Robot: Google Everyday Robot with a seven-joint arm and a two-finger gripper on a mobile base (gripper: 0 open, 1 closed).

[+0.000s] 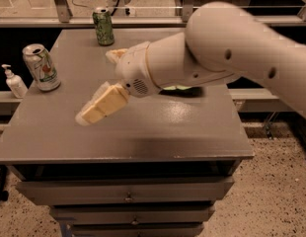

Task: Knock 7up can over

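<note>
Silvery-white with a green band, the 7up can (pixel 41 67) stood upright near the left edge of the grey table (pixel 158 127), its long axis vertical and its silver top facing up. From the can, the hand (pixel 89 115) lay to the right and toward the front, apart from it, hanging above bare tabletop with its tips aimed down and to the left. Its two cream fingers (pixel 109 101) were wide open, and they pinched nothing. A sideways push from there would likely need the hand to travel left and back to meet the can's side, well above its base. Farther off, a darker green can (pixel 103 26) stood upright at the back edge. A white pump bottle (pixel 15 81) sat left of the table on a lower ledge. The drawers (pixel 128 191) beneath were closed, so their contents could not be seen.
</note>
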